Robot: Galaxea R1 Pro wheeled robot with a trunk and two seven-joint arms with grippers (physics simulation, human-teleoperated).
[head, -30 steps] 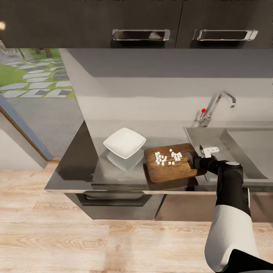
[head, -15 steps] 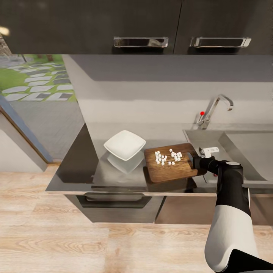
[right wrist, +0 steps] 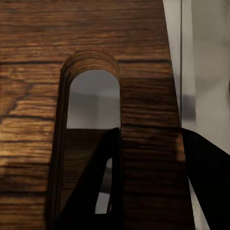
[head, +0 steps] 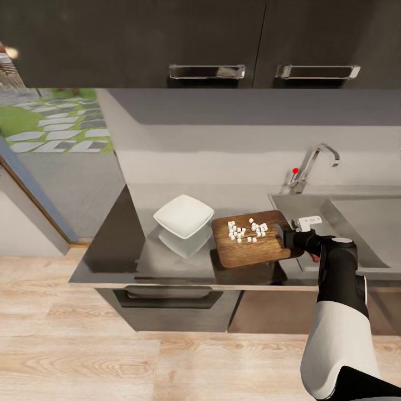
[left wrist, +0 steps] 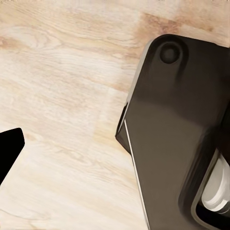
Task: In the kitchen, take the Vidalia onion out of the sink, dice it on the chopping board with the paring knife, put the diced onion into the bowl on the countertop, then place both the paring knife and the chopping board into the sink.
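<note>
In the head view the dark brown chopping board (head: 248, 248) hangs a little above the countertop, casting a shadow under it. My right gripper (head: 287, 236) is shut on its slotted end. Close up, one of the right gripper's (right wrist: 151, 184) fingers (right wrist: 98, 184) passes through the oval slot and the other stands outside the board's (right wrist: 143, 57) edge. The diced Vidalia onion (head: 246, 230), many tiny white cubes, lies on the board. The white square bowl (head: 184, 216) sits just left of it. The grey sink (head: 356, 223) with its chrome tap (head: 312, 164) is at the right. A red speck (head: 316, 258) shows beside my forearm; I cannot tell whether it is the paring knife.
Dark wall cabinets (head: 223, 39) with metal handles hang over the counter. The countertop's (head: 111, 245) left end stops by a glass door onto a garden. My left gripper's black fingertip (left wrist: 8, 149) hangs over the wooden floor (left wrist: 57, 72) beside my dark base (left wrist: 177, 134).
The camera has moved, so the counter, bowl and sink sit slightly lower in the picture. My right gripper keeps its hold on the board, and the cubes have stayed on it.
</note>
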